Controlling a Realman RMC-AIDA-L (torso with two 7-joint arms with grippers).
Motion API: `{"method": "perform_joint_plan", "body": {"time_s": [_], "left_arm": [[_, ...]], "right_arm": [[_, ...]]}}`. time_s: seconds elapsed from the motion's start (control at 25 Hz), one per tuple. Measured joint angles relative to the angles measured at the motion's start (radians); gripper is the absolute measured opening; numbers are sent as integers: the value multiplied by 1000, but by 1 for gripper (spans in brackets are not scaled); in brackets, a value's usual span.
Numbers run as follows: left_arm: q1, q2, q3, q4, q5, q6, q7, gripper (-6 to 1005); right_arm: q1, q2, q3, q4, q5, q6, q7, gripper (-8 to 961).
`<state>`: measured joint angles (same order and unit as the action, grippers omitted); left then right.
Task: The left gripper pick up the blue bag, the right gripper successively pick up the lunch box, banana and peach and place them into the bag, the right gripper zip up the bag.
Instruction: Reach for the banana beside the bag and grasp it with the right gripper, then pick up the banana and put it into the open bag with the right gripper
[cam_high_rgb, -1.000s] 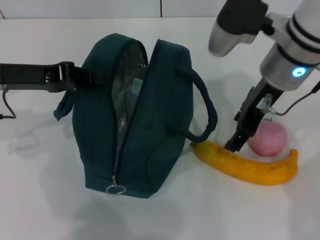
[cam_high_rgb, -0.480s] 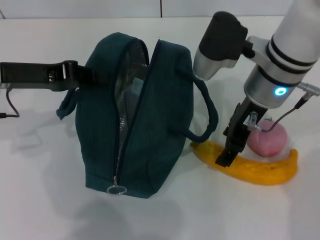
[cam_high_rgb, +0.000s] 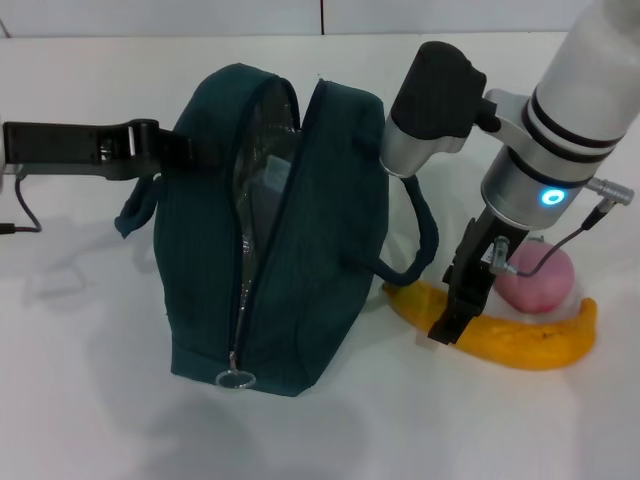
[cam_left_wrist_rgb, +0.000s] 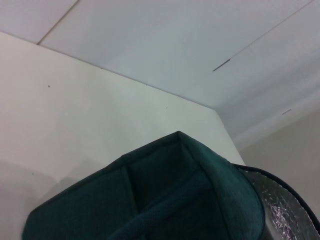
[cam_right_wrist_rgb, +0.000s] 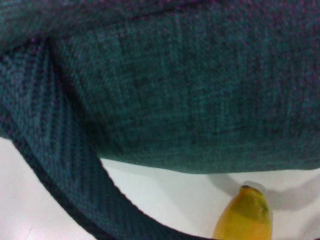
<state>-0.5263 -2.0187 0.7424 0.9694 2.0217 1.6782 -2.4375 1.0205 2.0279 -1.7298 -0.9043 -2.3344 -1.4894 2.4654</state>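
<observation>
Blue bag (cam_high_rgb: 290, 240): we find it upright mid-table (cam_high_rgb: 80, 400), zipper open, foil lining showing.
Left gripper (cam_high_rgb: 165, 150): at the bag's left side by its handle; we cannot tell its finger state.
Right gripper (cam_high_rgb: 450, 325): down on the banana's middle; we cannot tell how wide the fingers stand.
Banana (cam_high_rgb: 520, 340): flat on the table, just right of the bag.
Peach (cam_high_rgb: 535, 280): just behind the banana, toward the table's right edge.
Lunch box: a pale-blue shape inside the bag may be it; we cannot confirm.

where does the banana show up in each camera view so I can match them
Head view: banana lies on the table right of the blue bag, under the right gripper.
Left wrist view: not in it.
Right wrist view: only its tip, below the bag's side.
Shared landmark: the blue bag.
</observation>
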Motion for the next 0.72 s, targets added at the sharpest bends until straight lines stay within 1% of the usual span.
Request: {"method": "perform_joint_plan", "body": {"time_s": [0.08,0.32,0.52,0.72], "left_arm": [[0,0,0,1,0,0,0,32],[0,-1,0,1,0,0,0,32],[-2,-1,-1,2,0,0,1,32],[-2,-1,-2,2,0,1,2,32]], "right_arm": [[1,0,-3,5,7,1,1,805],[11,0,-27,27,12,17,18,715],[15,0,-24,40,19,20,19,640],[23,0,-23,37,30,-19,20,467]]}}
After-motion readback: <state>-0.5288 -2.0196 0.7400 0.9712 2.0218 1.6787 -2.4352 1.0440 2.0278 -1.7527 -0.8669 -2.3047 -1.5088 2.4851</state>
